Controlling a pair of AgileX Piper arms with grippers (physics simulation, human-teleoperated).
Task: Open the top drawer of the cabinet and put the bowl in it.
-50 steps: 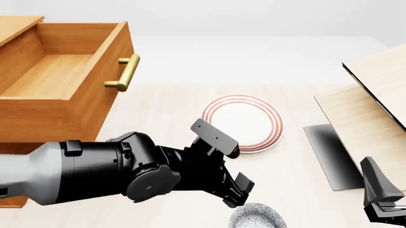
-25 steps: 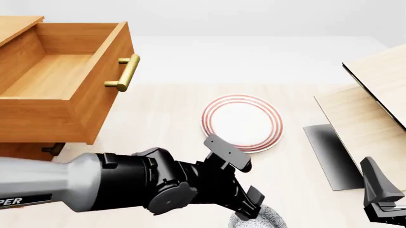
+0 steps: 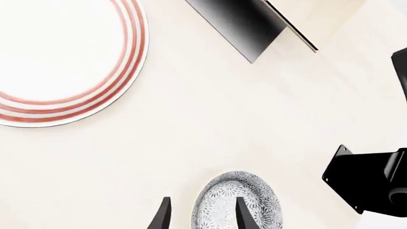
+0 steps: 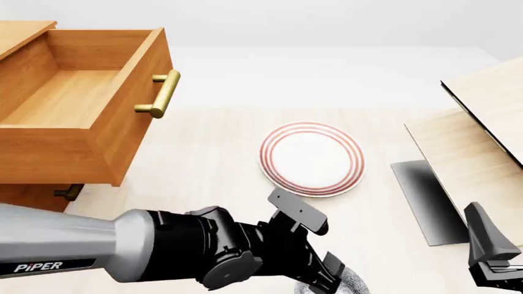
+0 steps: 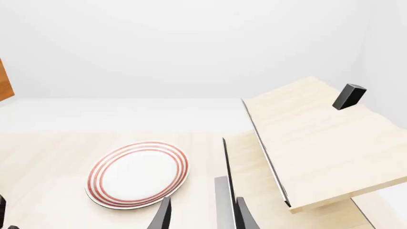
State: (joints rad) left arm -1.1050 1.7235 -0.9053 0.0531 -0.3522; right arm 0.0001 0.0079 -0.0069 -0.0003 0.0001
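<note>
The cabinet [image 4: 29, 195] stands at the left with its top drawer [image 4: 82, 101] pulled out and empty, its brass handle [image 4: 160, 94] facing right. The speckled bowl [image 4: 353, 283] sits at the near table edge, partly hidden behind my left gripper [image 4: 324, 275]. In the left wrist view the bowl [image 3: 237, 202] stands upright, and the left gripper [image 3: 202, 217] is open over its rim: one fingertip [image 3: 241, 214] lies over the inside, the other outside. My right gripper [image 4: 490, 260] is at the near right, open and empty, as the right wrist view [image 5: 202, 217] also shows.
A flat white plate with red rings [image 4: 310, 159] lies mid-table beyond the bowl. A pale light-wood structure [image 4: 478, 141] with a dark panel [image 4: 425, 199] fills the right side. A lower drawer's handle [image 4: 70, 191] shows under the open drawer.
My left arm has swung toward the near edge and lowered its open gripper onto the bowl, covering more of it. The right arm, drawer and plate have not moved.
</note>
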